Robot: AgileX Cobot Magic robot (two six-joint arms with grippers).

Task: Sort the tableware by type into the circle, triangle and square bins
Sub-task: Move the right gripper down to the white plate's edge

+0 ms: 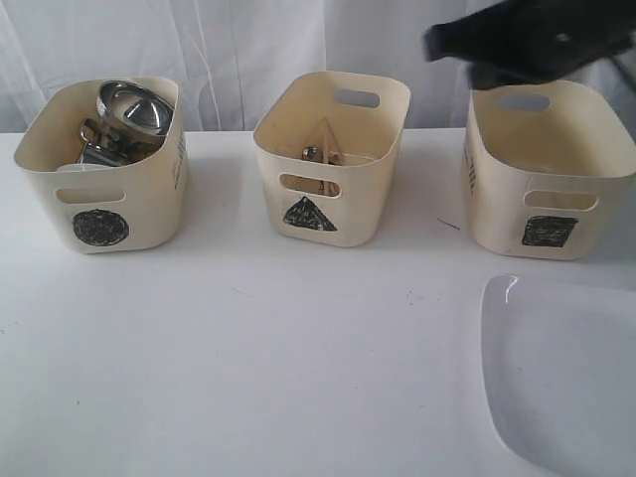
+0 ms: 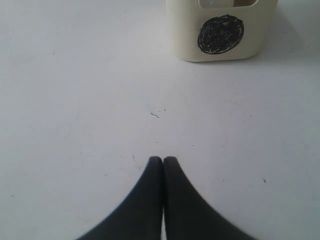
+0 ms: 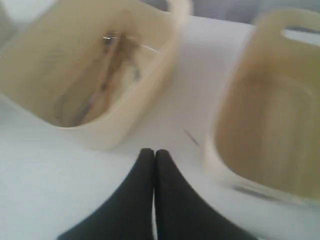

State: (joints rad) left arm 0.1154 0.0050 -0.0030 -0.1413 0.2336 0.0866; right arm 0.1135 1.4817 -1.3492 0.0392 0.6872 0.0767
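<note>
Three cream bins stand in a row. The circle bin (image 1: 104,169) at left holds shiny steel mugs and a steel bowl (image 1: 134,109). The triangle bin (image 1: 333,159) in the middle holds cutlery and chopsticks (image 1: 323,154), which the right wrist view also shows as chopsticks (image 3: 102,75). The square bin (image 1: 552,169) at right looks empty. The large white square plate (image 1: 561,368) lies at the front right. My right gripper (image 3: 154,152) is shut on nothing, high above the gap between the triangle bin (image 3: 90,75) and square bin (image 3: 270,130). My left gripper (image 2: 163,160) is shut, empty, in front of the circle bin (image 2: 222,30).
The white table (image 1: 278,348) spreads wide in front of the bins. A white curtain (image 1: 229,50) hangs behind them. The right arm (image 1: 537,40) shows dark above the square bin. The left arm is out of the exterior view.
</note>
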